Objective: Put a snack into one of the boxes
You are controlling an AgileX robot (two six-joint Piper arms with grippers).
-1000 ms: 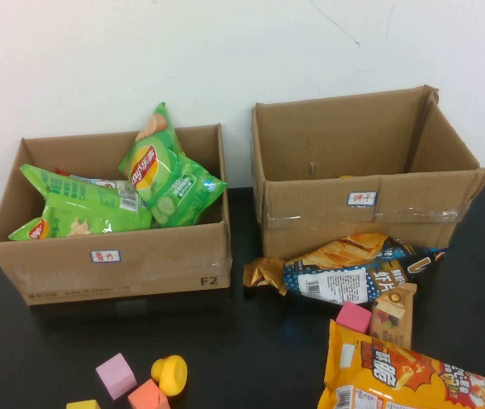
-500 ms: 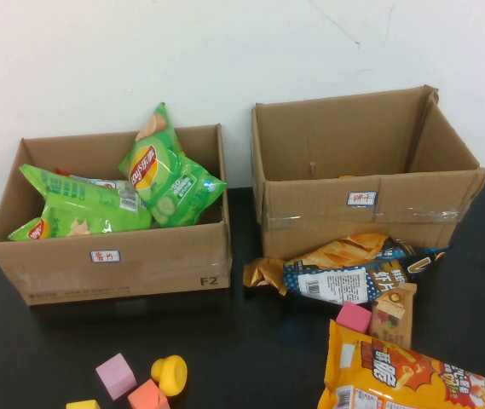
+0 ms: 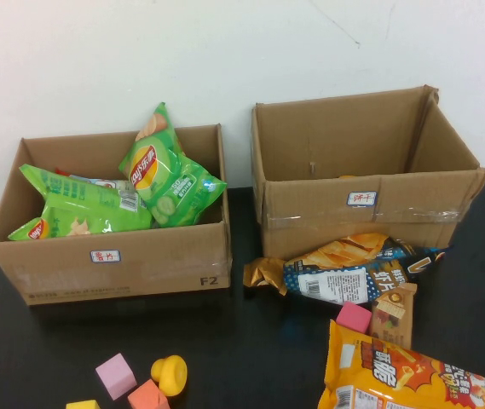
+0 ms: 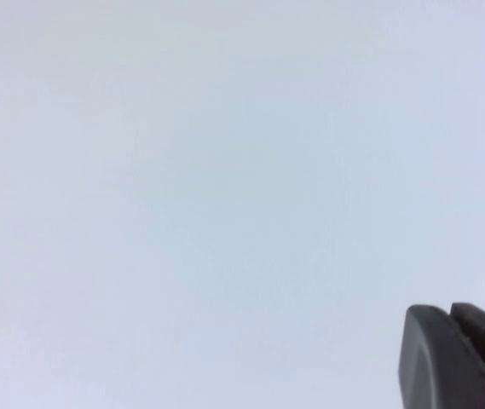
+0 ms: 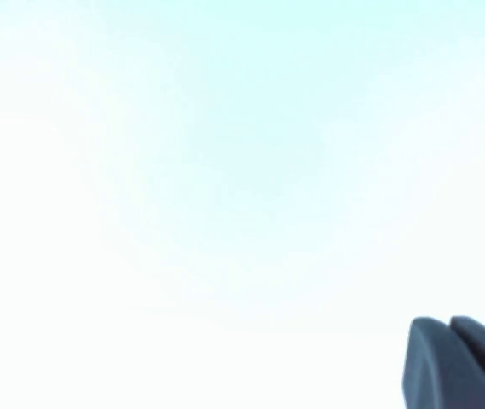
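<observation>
Left gripper (image 4: 457, 358), right gripper (image 5: 455, 362) — edge-cropped slivers

The right gripper (image 5: 452, 325) shows only as two dark fingers (image 5: 434, 362) pressed together in one corner, against a plain, pale, featureless background.

Looks down from a raised spot on the robot's side at the black table (image 3: 46, 341), two cardboard boxes (image 3: 110, 260) against the white wall (image 3: 140, 51); left gripper (image 4: 455, 354) and right gripper (image 5: 455, 362) wrist cameras face blank pale surface; nothing shared with high view.
</observation>
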